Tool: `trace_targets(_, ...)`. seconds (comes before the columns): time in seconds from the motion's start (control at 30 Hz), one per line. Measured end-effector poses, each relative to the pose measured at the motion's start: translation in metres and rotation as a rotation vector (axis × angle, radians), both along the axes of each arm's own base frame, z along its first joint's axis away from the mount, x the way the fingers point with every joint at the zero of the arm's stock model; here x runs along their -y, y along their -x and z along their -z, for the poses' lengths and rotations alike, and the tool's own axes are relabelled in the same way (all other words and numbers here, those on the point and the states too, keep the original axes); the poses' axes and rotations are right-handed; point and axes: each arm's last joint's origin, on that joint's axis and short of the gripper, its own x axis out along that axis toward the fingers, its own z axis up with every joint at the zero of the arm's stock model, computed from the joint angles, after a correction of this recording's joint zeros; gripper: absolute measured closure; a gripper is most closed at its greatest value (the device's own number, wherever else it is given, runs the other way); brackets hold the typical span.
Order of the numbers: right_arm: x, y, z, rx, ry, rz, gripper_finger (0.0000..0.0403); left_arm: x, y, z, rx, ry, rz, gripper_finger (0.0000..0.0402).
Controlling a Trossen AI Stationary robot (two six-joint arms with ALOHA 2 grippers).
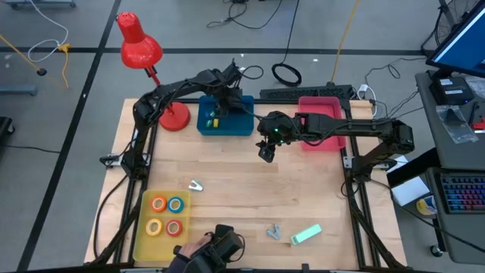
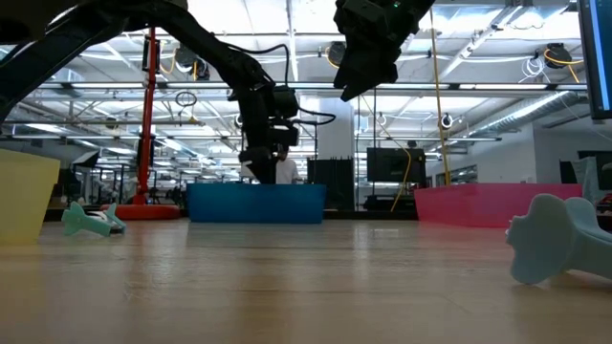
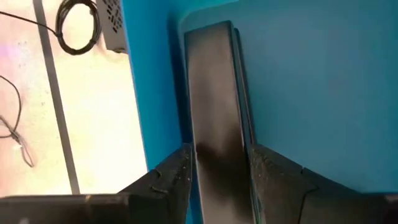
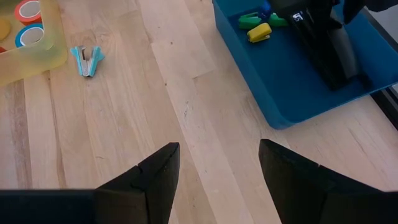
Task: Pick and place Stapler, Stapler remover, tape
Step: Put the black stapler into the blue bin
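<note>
A wooden table (image 1: 250, 189) is seen crowded at its far edge by a red desk lamp (image 1: 144, 57), a blue bin (image 1: 242, 125) and a pink bin (image 1: 314, 140), while a yellow tray (image 1: 144, 235) at the near left corner is filled with four tape rolls (image 1: 167, 214) in orange, blue, yellow and red. The left gripper (image 1: 224, 102) is lowered into the blue bin, where a black stapler (image 3: 217, 106) is framed between its two fingers (image 3: 171, 180); the jaws stand slightly parted on either side of the stapler, and whether it is clamped cannot be told. Small green and yellow pieces (image 4: 258, 28) are seen beside it in the bin. The right gripper (image 1: 267, 152) is held above the bare table centre, its jaws spread and empty. A pale staple remover (image 1: 195, 184) lies just beyond the tray, a second one (image 1: 273, 231) and a mint-green stapler (image 1: 306, 234) near the front edge. A hand (image 1: 212, 250) is cut off by the front edge, and the stapler's near end is hidden behind the left fingers
</note>
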Motion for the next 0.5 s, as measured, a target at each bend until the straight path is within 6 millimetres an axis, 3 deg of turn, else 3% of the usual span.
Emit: trace_targets(0.5, -0.0001, 0.0000, 0.0000, 0.000, 0.000, -0.001, 0.0190, -0.0011, 0.0044, 0.0008, -0.011, 0.031, -0.030, 0.0245)
